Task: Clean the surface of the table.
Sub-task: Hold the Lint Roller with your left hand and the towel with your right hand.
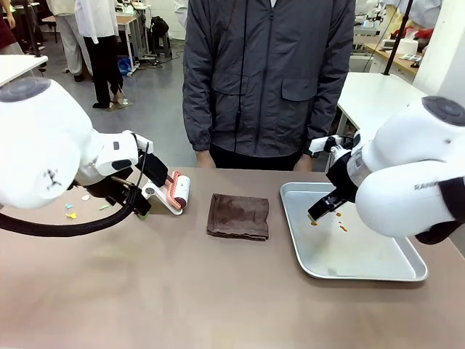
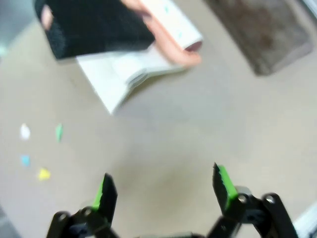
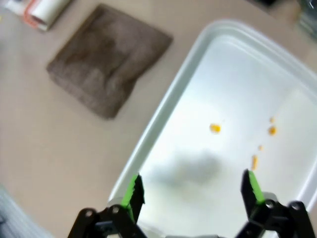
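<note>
Across the middle of the taupe-brown surface (image 1: 218,291) a folded brown cloth (image 1: 238,216) lies flat. The surface itself runs the full width of the front view, from the robot's edge to the far edge, where a person in a dark jacket (image 1: 269,80) stands.

Over toward the left edge, the left pincer (image 2: 163,186) hovers above bare top, fingers spread wide, nothing between them. Just beyond it sits what looks like a lint roller (image 2: 171,22) on a white stand, though the wrist view is blurry, so take that with care. Little coloured paper scraps (image 2: 43,173) dot the surface near that left edge.

Now the right side: a shiny metal tray (image 1: 363,254) rests there, a little apart from the cloth. The right pincer (image 3: 190,191) hangs over the tray, also spread wide and empty. A few orange crumbs (image 3: 214,128) lie inside the tray.
</note>
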{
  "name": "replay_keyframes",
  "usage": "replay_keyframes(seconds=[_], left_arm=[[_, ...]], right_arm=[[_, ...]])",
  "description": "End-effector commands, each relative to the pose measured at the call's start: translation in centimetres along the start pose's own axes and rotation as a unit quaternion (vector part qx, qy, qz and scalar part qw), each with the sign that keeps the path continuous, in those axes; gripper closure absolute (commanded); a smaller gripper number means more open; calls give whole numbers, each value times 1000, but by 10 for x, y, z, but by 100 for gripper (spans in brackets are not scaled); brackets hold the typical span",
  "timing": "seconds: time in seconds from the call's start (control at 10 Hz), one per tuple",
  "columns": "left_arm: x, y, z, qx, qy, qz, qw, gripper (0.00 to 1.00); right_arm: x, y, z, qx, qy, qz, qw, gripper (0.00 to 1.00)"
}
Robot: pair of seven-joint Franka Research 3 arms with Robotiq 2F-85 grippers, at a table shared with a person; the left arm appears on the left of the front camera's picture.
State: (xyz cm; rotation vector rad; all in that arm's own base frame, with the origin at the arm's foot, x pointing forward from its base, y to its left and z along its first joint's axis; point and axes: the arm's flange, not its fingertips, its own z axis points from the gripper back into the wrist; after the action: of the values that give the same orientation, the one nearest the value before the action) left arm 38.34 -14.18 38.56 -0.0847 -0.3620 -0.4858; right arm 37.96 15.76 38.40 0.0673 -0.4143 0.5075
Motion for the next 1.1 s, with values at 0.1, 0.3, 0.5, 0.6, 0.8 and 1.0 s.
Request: replay_keyframes(seconds=[0.1, 0.3, 0.5, 0.6, 0.8, 1.0], left_arm=[[-10, 7, 63, -79, 45, 159, 983, 0], [-33, 36, 94, -166, 1, 193, 967, 0], [-67, 85, 123, -265, -49, 231, 935, 0], [-83, 106, 134, -305, -76, 245, 917, 0], [-123, 157, 141, -358, -119, 286, 881, 0], [-160, 199, 138, -389, -171, 344, 837, 0]], right_arm=[[-11, -16, 59, 109, 64, -136, 983, 0], [-35, -42, 85, 206, 51, -181, 960, 0], [-82, -79, 108, 292, 0, -254, 922, 0], [-109, -98, 117, 330, -34, -281, 901, 0], [-162, -140, 124, 370, -96, -349, 856, 0], [-210, -179, 117, 395, -140, -413, 808, 0]])
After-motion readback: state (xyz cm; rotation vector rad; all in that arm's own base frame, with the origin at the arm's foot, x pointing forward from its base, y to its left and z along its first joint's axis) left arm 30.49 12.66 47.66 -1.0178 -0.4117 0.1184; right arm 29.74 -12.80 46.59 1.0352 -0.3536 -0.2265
